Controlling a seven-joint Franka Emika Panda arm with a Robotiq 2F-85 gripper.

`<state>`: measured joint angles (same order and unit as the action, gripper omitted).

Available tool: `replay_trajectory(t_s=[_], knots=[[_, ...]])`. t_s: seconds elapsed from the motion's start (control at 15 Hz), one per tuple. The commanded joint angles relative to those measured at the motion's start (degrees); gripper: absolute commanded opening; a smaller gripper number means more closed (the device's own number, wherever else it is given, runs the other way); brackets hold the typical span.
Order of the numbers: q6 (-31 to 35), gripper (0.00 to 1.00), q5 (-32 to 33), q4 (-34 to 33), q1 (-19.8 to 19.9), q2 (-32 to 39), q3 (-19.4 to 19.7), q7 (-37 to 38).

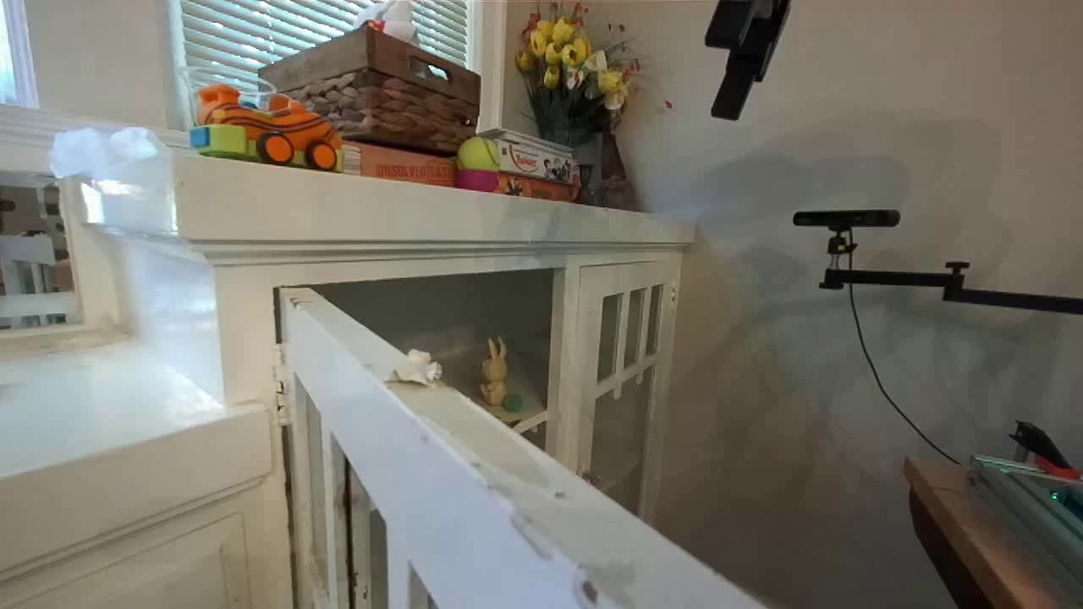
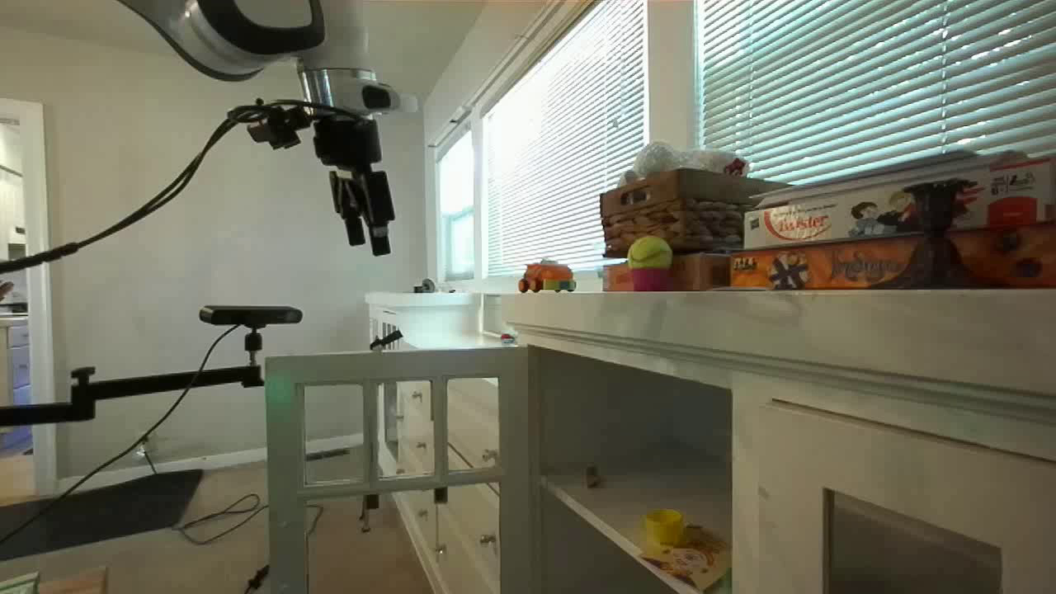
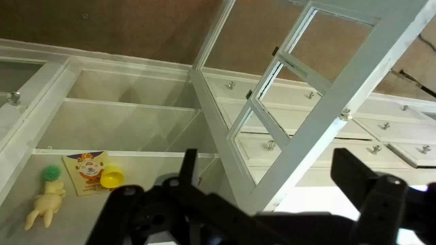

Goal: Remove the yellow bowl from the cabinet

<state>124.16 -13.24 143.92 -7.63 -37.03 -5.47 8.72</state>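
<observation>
Your silver-and-white jointed arm (image 2: 342, 37), cut off at the top, is holding its black two-fingered tool (image 3: 265, 151) downward, fingers well apart. In an exterior view, the swung-out white barred door (image 1: 499, 474) is hiding much of the large white wooden cabinet (image 1: 423, 224). Inside, on the top shelf (image 2: 612, 500), the small plain yellow bowl (image 2: 665, 526) is sitting beside, perhaps overlapping, a yellow printed card (image 3: 88, 173).

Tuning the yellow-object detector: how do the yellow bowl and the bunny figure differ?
The yellow bowl is bright yellow; the bunny figure is pale yellow.
The bowl is round and hollow; the bunny is slim with long ears.
In the wrist view, the bowl overlaps the printed card; the bunny is by the green ball.
Shared: both stand upright on the same shelf.
</observation>
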Motion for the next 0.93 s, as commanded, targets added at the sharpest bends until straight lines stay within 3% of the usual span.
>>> replay_trajectory(t_s=[0.0,0.4,0.87], knots=[[-0.2,1.00,-0.2,-0.1,0.3,0.0,-0.3,-0.2],[0.6,1.00,0.0,0.2,0.7,0.4,-0.1,-0.3],[24.5,1.00,2.1,8.9,5.7,9.8,3.3,-3.4]])
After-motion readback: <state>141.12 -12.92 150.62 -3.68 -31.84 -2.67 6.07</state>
